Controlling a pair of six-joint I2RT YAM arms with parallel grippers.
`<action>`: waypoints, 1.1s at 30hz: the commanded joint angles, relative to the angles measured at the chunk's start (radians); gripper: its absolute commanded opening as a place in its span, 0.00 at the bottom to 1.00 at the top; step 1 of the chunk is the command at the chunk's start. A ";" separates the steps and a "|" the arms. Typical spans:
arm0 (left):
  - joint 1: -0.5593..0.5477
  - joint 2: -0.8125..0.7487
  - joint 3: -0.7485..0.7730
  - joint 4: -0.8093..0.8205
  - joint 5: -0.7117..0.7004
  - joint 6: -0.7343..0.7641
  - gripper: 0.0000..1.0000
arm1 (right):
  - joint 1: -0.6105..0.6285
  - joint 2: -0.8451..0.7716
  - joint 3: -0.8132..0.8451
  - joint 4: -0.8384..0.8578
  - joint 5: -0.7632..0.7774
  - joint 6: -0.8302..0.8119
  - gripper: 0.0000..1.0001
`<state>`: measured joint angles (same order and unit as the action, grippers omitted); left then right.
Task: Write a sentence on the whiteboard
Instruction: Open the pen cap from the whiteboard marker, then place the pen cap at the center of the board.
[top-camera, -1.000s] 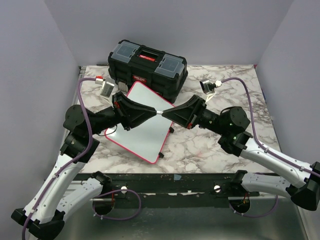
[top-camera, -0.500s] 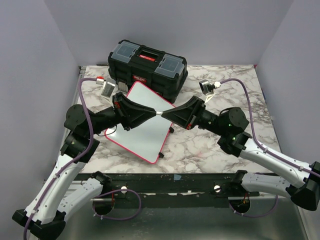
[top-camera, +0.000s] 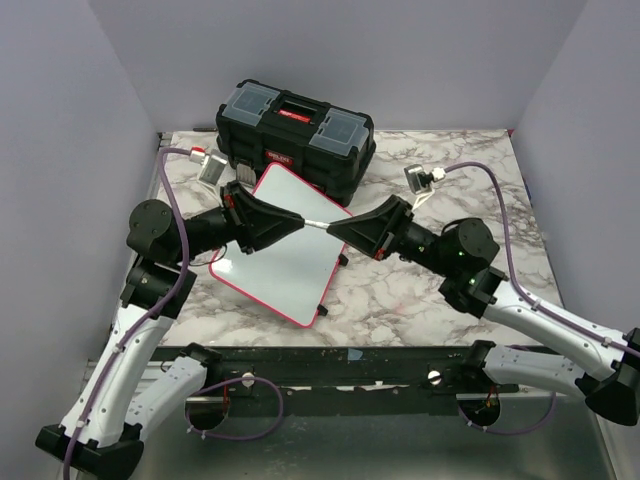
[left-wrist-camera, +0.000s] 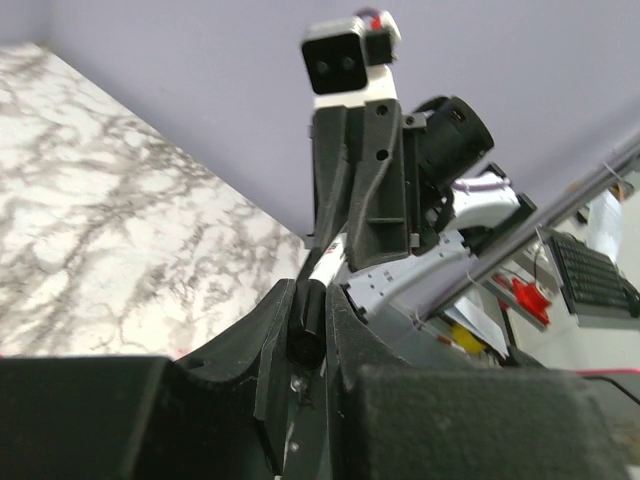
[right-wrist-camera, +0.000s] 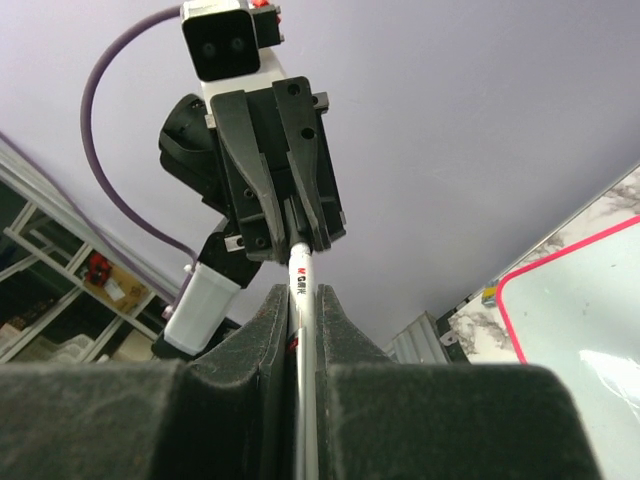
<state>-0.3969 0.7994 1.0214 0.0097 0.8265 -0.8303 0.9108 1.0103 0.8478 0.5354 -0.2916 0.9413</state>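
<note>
The whiteboard (top-camera: 283, 272) lies at an angle on the marble table, white face up with a pink-red rim; one corner shows in the right wrist view (right-wrist-camera: 585, 300). The face that shows is blank, so the sentence is not written yet. Above the board a thin marker (top-camera: 314, 225) spans level between both grippers. My left gripper (top-camera: 298, 221) is shut on its black end (left-wrist-camera: 306, 318). My right gripper (top-camera: 331, 229) is shut on its white barrel (right-wrist-camera: 302, 278). The two grippers point tip to tip.
A black toolbox (top-camera: 295, 130) with a red handle stands behind the board, touching its far corner. Two small black pieces (top-camera: 322, 312) sit at the board's right edge. Purple walls close in the table on three sides.
The two grippers have drawn slightly apart, so a longer stretch of marker shows between them. The left arm has shifted a little to the left.
</note>
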 joint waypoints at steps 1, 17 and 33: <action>0.100 -0.012 -0.011 0.044 -0.040 -0.025 0.00 | -0.001 -0.083 -0.004 0.063 0.015 -0.015 0.01; 0.165 -0.031 -0.023 -0.060 -0.064 0.039 0.00 | 0.000 -0.125 0.016 -0.127 0.166 -0.071 0.01; -0.010 -0.061 -0.262 -0.106 -0.266 0.138 0.00 | 0.000 -0.145 0.220 -0.584 0.660 -0.328 0.01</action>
<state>-0.3023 0.7216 0.7876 -0.0784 0.6792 -0.7502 0.9047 0.8822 1.0176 0.0956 0.1902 0.7143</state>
